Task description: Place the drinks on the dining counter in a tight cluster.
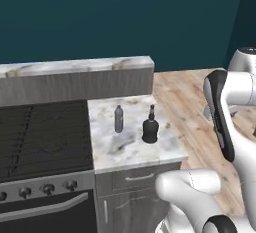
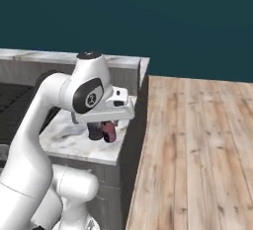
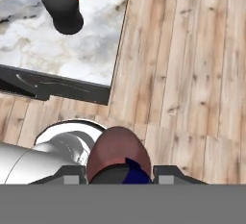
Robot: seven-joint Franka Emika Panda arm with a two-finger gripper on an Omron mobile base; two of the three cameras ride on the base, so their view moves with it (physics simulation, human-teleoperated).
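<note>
My gripper (image 3: pixel 120 172) is shut on the tiny maroon bottle (image 3: pixel 117 153), also seen under the hand as the maroon bottle (image 2: pixel 109 132). It hangs above the wooden floor, just off the front right corner of the marble worktop (image 1: pixel 125 149) beside the black stove. On that worktop stand the slim grey-clear water bottle (image 1: pixel 118 119) and, to its right, the squat dark brown bottle (image 1: pixel 150 126), whose red label shows on the brown bottle (image 3: pixel 61 4). The dining counter's broad top is out of view.
A black stove (image 1: pixel 42 137) with knobs fills the left. Behind the worktop rises a grey panelled ledge (image 1: pixel 75 84) capped with marble. Wooden floor (image 2: pixel 197 150) stretches to the right. Grey drawers (image 1: pixel 137 179) sit under the worktop.
</note>
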